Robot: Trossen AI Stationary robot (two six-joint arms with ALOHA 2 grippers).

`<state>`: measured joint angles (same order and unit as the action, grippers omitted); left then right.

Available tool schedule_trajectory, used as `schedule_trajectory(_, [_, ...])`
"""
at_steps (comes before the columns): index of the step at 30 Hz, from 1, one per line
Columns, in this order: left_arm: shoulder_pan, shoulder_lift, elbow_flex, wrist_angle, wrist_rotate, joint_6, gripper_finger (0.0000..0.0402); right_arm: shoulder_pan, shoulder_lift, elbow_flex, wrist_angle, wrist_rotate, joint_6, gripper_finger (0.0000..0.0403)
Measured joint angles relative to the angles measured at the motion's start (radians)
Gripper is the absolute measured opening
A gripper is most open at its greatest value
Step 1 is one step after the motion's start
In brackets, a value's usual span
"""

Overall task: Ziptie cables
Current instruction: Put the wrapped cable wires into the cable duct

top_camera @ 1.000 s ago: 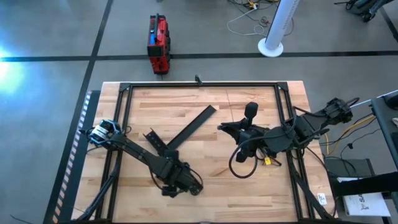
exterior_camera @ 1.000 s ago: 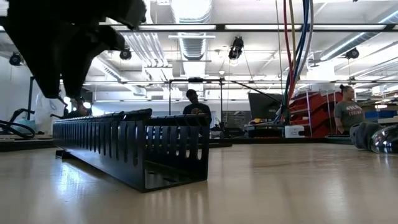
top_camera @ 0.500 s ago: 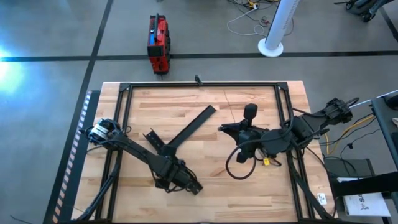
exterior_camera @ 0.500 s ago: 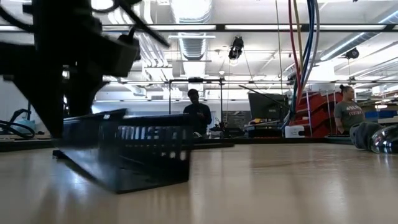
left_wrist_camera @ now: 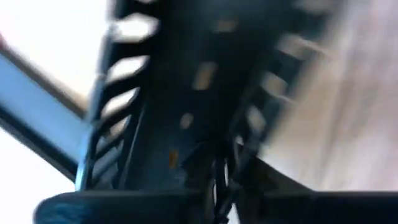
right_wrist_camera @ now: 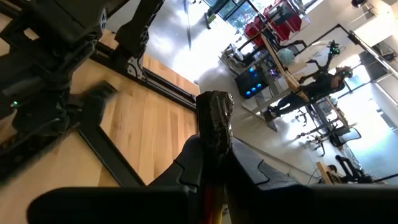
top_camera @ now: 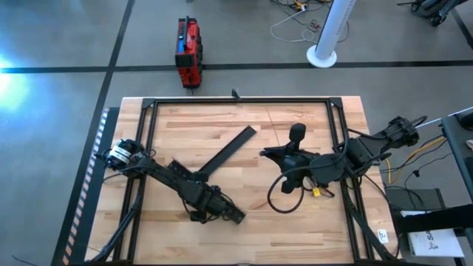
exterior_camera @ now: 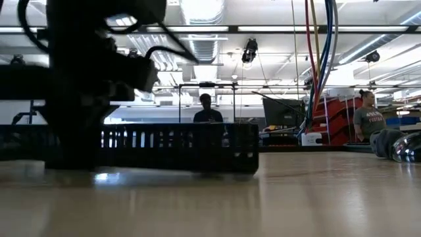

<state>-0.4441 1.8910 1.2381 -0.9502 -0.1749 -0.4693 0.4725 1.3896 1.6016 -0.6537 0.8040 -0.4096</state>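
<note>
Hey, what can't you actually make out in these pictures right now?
- Left gripper: the high view is too small to show its grip; the left wrist view is motion-blurred.
- Slotted bar: its left end is hidden behind the dark arm in the low view.
- Cables: cut off by the low view's top edge.

This is a large open robotics lab or workshop. The butcher-block surface stands on a grey concrete floor marked with dark lines. Overhead run long strip lights and exposed silver ducting. Far beyond the surface are monitors, red tool cabinets, metal frames and two people at other stations. A red-and-black toolbox and a white pedestal stand with loose cords sit on the floor.
</note>
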Motion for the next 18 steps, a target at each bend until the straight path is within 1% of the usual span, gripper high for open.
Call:
schedule_trajectory(1, [0.003, 0.001, 0.013, 0.006, 0.006, -0.020, 0.0021, 0.000, -0.003, 0.000, -0.001, 0.000, -0.005, 0.0023])
schedule_trajectory(3, [0.014, 0.002, 0.047, 0.006, 0.009, -0.072, 0.0006, 0.000, -0.008, 0.000, 0.000, 0.001, -0.015, 0.0024])
schedule_trajectory(8, [0.049, 0.002, 0.154, 0.004, 0.008, -0.201, 0.0012, 0.000, -0.027, 0.001, -0.005, 0.001, -0.060, 0.0021])
schedule_trajectory(14, [0.078, 0.002, 0.266, 0.020, 0.022, -0.218, 0.0001, 0.000, -0.043, 0.002, -0.062, 0.002, -0.044, 0.0024])
schedule_trajectory(18, [0.101, 0.002, 0.278, 0.118, 0.026, -0.225, 0.0004, 0.000, -0.043, 0.002, -0.116, 0.001, -0.004, 0.0021])
